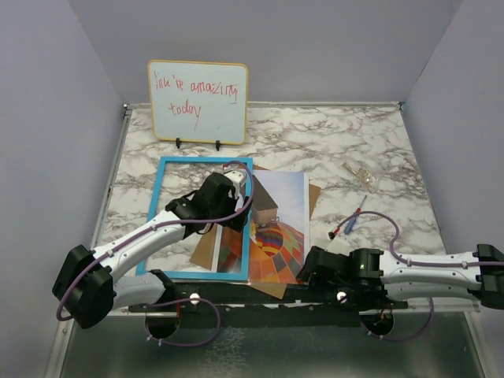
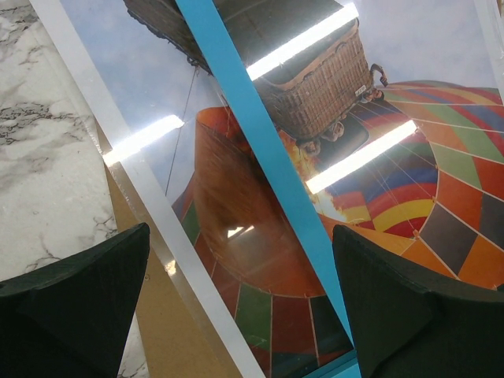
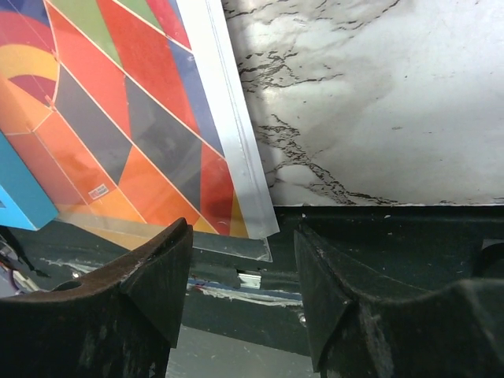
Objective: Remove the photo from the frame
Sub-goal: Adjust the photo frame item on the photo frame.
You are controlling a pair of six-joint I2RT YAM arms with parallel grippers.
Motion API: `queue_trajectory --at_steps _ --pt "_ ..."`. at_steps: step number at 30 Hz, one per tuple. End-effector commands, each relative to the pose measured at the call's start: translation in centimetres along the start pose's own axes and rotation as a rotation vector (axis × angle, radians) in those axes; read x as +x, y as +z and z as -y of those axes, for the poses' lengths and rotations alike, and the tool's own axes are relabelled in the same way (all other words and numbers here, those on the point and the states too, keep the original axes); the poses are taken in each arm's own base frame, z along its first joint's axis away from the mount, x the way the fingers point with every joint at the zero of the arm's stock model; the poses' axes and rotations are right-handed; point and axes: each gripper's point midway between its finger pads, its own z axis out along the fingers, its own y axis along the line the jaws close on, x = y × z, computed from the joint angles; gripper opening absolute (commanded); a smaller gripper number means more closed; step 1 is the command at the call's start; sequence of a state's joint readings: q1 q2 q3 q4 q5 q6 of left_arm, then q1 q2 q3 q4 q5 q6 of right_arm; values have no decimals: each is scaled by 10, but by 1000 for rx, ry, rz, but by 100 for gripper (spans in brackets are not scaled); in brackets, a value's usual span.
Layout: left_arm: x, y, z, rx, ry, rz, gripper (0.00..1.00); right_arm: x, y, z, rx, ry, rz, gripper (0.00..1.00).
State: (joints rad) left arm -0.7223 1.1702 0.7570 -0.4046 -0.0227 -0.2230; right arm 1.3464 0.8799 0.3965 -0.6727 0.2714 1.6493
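the marble table [image 1: 378, 142] is holding everything. on its left half the frame [image 1: 205, 161] is lying flat, its blue rim showing, with the left arm reaching out over it. the photo [image 1: 283, 197] is sitting right of the frame's centre: most of the sky and balloon is lying out on the right, while the frame's right rail is crossing over the print, so a strip of it is remaining inside the opening. a brown board [image 1: 313, 201] is lying beneath the photo and peeking out on its right and near sides. a whiteboard [image 1: 197, 101] is standing at the far edge.

judging by this, the task is looking partly done: the photo appears loosened and slid sideways, but it is not yet clear of the frame. what seems left is drawing it fully out from under that right rail, or lifting the frame off it.

the left gripper [image 2: 240, 236] is hovering above the rail where it is crossing the balloon, its jaws spread wide and gripping nothing. the right gripper [image 3: 244, 236] is sitting low at the table's near edge, its jaws also parted and empty, lining up with the photo's near right corner, where a clear sheet [image 3: 236, 246] is jutting past the print. a screwdriver [image 1: 347, 223] is lying further right, well apart.
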Motion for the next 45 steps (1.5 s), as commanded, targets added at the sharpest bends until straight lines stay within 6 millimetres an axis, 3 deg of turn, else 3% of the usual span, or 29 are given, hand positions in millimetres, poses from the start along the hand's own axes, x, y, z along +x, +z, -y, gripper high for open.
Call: queue_trajectory --at_steps 1,9,16,24,32,36,39,45 --pt "-1 0 4 20 8 -2 97 2 -1 -8 -16 3 -11 59" --pt "-1 0 4 19 9 -2 97 9 4 -23 -89 -10 -39 59" --pt "0 0 5 23 11 -5 97 6 9 -19 -49 3 -14 59" --pt "0 0 4 21 11 -5 97 16 9 -49 -183 -41 -58 59" --pt "0 1 4 21 11 -9 96 20 13 -86 -151 -131 -53 59" --pt "1 1 4 18 11 -11 96 21 19 -87 -89 -147 -47 59" --pt "1 1 4 18 10 -13 96 24 16 -101 -136 -194 -63 59" --pt "0 0 4 17 10 -10 96 15 10 -70 -68 -146 -37 60"
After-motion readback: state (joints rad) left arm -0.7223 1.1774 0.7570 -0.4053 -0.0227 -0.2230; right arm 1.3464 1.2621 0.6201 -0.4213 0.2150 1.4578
